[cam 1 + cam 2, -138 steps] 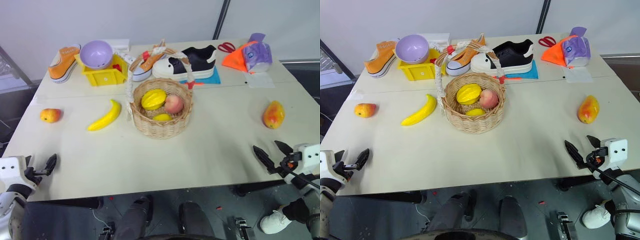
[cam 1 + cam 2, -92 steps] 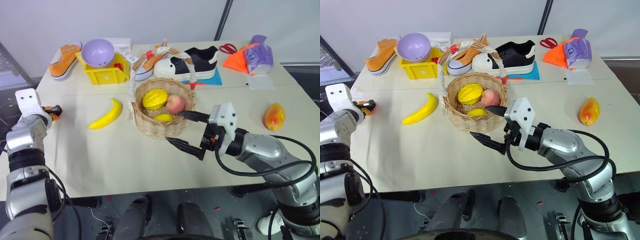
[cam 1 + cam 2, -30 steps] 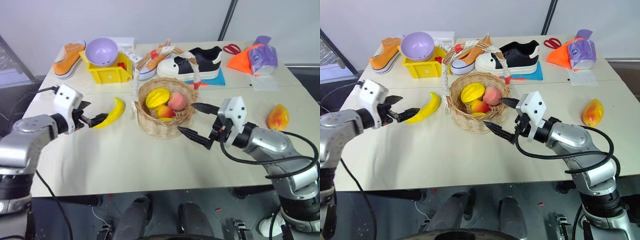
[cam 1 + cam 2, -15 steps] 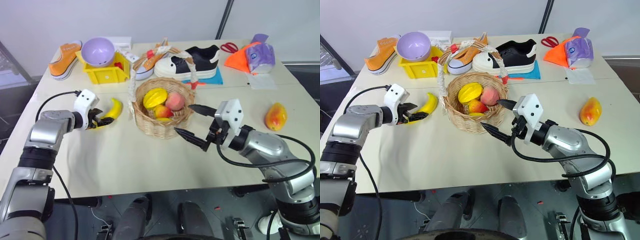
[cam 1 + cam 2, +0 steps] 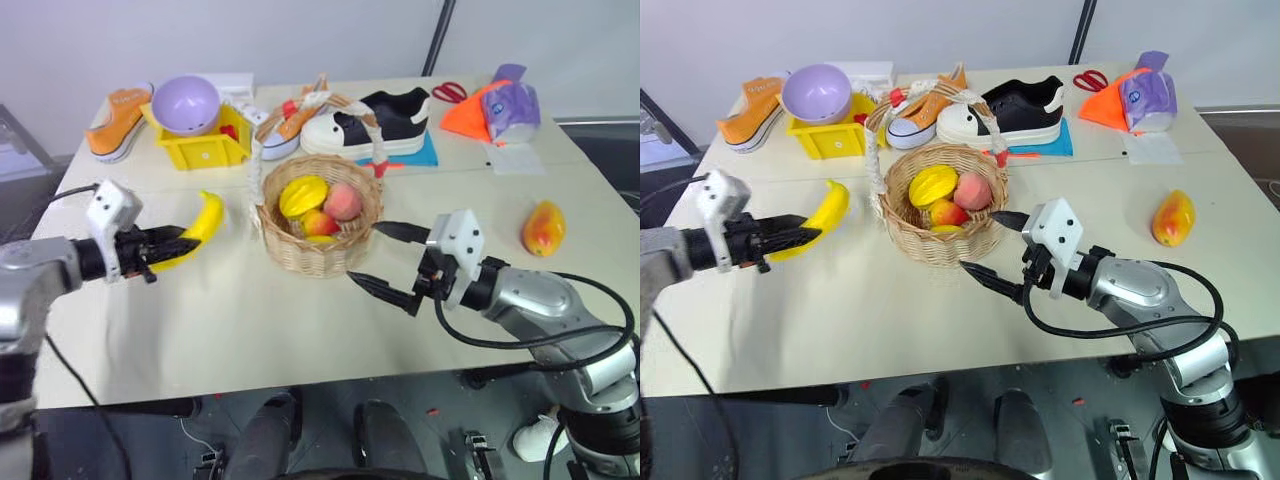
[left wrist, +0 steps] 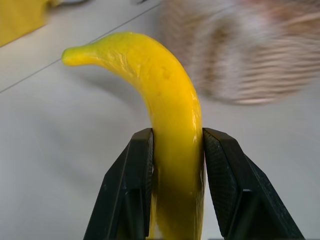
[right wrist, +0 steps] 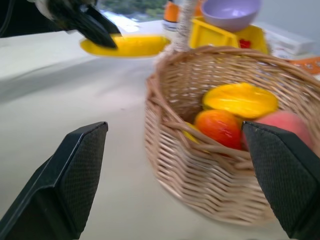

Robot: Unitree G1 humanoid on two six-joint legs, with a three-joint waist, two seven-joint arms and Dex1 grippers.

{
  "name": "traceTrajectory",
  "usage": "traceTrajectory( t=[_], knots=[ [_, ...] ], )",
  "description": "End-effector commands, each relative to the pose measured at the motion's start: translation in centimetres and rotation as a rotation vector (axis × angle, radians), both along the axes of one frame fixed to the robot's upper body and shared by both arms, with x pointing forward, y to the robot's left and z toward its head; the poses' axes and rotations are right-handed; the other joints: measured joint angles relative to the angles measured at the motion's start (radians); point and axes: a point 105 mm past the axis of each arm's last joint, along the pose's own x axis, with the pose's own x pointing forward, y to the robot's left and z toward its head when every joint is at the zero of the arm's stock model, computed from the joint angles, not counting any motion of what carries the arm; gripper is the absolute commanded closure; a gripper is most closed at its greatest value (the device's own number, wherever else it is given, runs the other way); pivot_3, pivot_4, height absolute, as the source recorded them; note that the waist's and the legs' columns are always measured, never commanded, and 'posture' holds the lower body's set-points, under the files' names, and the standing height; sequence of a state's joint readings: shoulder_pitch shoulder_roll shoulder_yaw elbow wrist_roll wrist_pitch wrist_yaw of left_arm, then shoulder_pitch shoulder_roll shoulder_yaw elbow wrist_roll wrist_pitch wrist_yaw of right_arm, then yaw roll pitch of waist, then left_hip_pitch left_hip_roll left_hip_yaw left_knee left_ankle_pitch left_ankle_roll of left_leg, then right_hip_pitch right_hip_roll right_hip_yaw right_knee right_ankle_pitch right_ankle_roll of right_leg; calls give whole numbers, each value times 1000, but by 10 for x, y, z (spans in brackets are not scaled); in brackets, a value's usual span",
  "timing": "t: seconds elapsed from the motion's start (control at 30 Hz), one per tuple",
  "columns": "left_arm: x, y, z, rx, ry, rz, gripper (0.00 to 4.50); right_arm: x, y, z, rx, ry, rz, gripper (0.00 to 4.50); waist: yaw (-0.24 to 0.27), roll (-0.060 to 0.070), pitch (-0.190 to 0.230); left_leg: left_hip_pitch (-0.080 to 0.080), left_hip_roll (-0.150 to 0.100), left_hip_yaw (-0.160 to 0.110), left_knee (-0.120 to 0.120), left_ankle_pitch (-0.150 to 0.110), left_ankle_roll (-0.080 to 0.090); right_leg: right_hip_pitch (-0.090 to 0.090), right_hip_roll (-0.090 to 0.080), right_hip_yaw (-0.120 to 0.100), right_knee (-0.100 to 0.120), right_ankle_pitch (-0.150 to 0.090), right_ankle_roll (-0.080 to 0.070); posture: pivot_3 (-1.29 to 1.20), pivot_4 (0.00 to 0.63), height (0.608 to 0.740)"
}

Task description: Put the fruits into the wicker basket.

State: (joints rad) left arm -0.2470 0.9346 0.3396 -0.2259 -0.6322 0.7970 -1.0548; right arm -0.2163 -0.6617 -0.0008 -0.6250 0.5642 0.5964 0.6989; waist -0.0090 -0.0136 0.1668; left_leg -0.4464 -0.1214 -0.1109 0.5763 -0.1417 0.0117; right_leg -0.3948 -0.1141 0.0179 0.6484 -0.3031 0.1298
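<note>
The banana [image 5: 188,236] is being gripped by the left gripper [image 5: 165,246], its black fingers [image 6: 131,183] pressed against both sides of the fruit, which is being held just above the table [image 5: 250,320], left of the wicker basket [image 5: 318,256]. The starfruit [image 5: 302,194], the apple [image 5: 320,222] and the peach [image 5: 344,202] are lying inside the basket. The right gripper [image 5: 385,262] is being held wide open just right of the basket, with nothing in it. The mango [image 5: 543,228] is lying on the table at the far right.
</note>
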Motion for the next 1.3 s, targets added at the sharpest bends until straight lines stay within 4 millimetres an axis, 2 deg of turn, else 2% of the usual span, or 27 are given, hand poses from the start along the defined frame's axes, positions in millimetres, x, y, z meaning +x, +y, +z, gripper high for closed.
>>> traceTrajectory(
  t=[0.03, 0.1, 0.17, 0.3, 0.4, 0.5, 0.6, 0.63, 0.67, 0.73, 0.77, 0.87, 0.93, 0.97, 1.03, 1.17, 1.23, 1.3],
  knots=[
    [-34, -40, 27, -16, -53, -210, 2902, -1, 3, 10, 1, -42, 38, 0, 5, 0, 0, 1, 0, 0, 0, 0, 0, 1, 0, 0, -1, 0, 0, 0, 150, 740],
    [-41, -64, 29, -8, -77, -285, 2902, 1, 3, 11, 0, -45, 45, 0, 5, 0, 0, 2, -1, 1, 1, 0, 0, 4, -2, 0, -2, 0, 0, 0, 150, 740],
    [-38, -89, 32, -14, -121, -322, 2902, 3, 4, 12, -3, -48, 52, 0, 10, 0, 0, 2, -1, 1, 1, 0, 0, 4, -2, 0, -2, 0, 0, 0, 150, 740],
    [-5, -123, 34, 29, -211, -257, 2902, 5, 4, 13, 0, -56, 51, 0, 21, 0, 0, 2, -1, 1, 3, 0, 0, 4, -1, 0, -1, 0, 0, 0, 150, 740],
    [18, -145, 31, 35, -202, -209, 2902, 6, 3, 12, 0, -57, 40, 0, 22, 0, 0, 2, -1, 1, 3, 0, 0, 5, -1, 0, -1, 1, 1, 0, 150, 740],
    [31, -161, 32, 20, -196, -185, 2902, 5, 1, 11, 0, -54, 18, 0, 20, -1, 1, 0, -1, 1, 3, 1, 2, 5, 0, 0, -1, 2, 4, 0, 150, 740],
    [43, -166, 31, 11, -189, -165, 2902, 5, -4, 9, 4, -44, -24, 0, 20, -1, 1, 0, -1, 1, 2, 2, 2, 5, 0, 0, 0, 2, 4, 0, 150, 740],
    [46, -166, 32, 0, -186, -159, 2393, 5, -6, 8, 6, -40, -36, 0, 20, -1, 1, 0, -1, 1, 2, 2, 2, 5, 0, 0, 0, 2, 4, 0, 150, 740],
    [47, -166, 32, -6, -186, -160, 2211, 5, -8, 7, 8, -36, -52, 0, 18, -1, 1, 0, -1, 1, 2, 2, 2, 5, 0, 0, 0, 2, 4, 0, 150, 740],
    [48, -165, 32, 7, -193, -157, 1337, 8, -16, 6, 9, -31, -98, 0, 19, -1, 1, 0, -1, 1, 2, 2, 2, 5, 1, 0, 0, 2, 4, 0, 150, 740],
    [47, -163, 36, 2, -213, -167, 855, 11, -25, 5, 12, -33, -149, 0, 20, -1, 1, 0, -1, 1, 2, 2, 2, 5, 1, 0, 0, 2, 4, 0, 150, 740],
    [36, -162, 52, -97, -270, -221, 855, 25, -60, 2, 15, -37, -325, 0, 23, -1, 1, 0, -1, 1, 3, 2, 2, 5, 0, 0, 0, 2, 4, 0, 150, 740],
    [11, -167, 58, -182, -318, -354, 855, 40, -95, -1, 8, -58, -516, 0, 22, -1, 1, 0, -1, 1, 3, 2, 2, 5, 0, 0, -1, 2, 4, 0, 150, 740],
    [3, -169, 59, -206, -328, -396, 855, 44, -107, -2, 7, -62, -576, 0, 22, -1, 1, 1, -1, 1, 3, 2, 2, 5, 0, 0, -1, 2, 3, 0, 150, 740],
    [-11, -177, 47, -214, -276, -476, 855, 57, -143, -6, -19, -79, -764, 0, 22, -1, 1, 1, -1, 1, 3, 2, 2, 5, 0, 0, -1, 2, 3, 0, 150, 740],
    [-30, -187, 35, -218, -246, -576, 855, 69, -188, -10, -50, -89, -986, 0, 22, 0, 1, 2, -1, 2, 3, 2, 2, 6, 0, 0, 1, 1, 1, 0, 150, 740],
    [-35, -193, 26, -180, -238, -605, 855, 74, -221, -12, -39, -78, -1155, 0, 19, 0, 1, 2, -1, 2, 3, 3, 2, 7, 0, 0, 1, 1, 1, 0, 150, 740],
    [-36, -197, 23, -174, -236, -616, 855, 77, -239, -15, -46, -70, -1248, 0, 20, 0, 1, 2, -1, 3, 3, 3, 2, 7, 0, 1, 1, 1, 1, 0, 150, 740]
  ],
)
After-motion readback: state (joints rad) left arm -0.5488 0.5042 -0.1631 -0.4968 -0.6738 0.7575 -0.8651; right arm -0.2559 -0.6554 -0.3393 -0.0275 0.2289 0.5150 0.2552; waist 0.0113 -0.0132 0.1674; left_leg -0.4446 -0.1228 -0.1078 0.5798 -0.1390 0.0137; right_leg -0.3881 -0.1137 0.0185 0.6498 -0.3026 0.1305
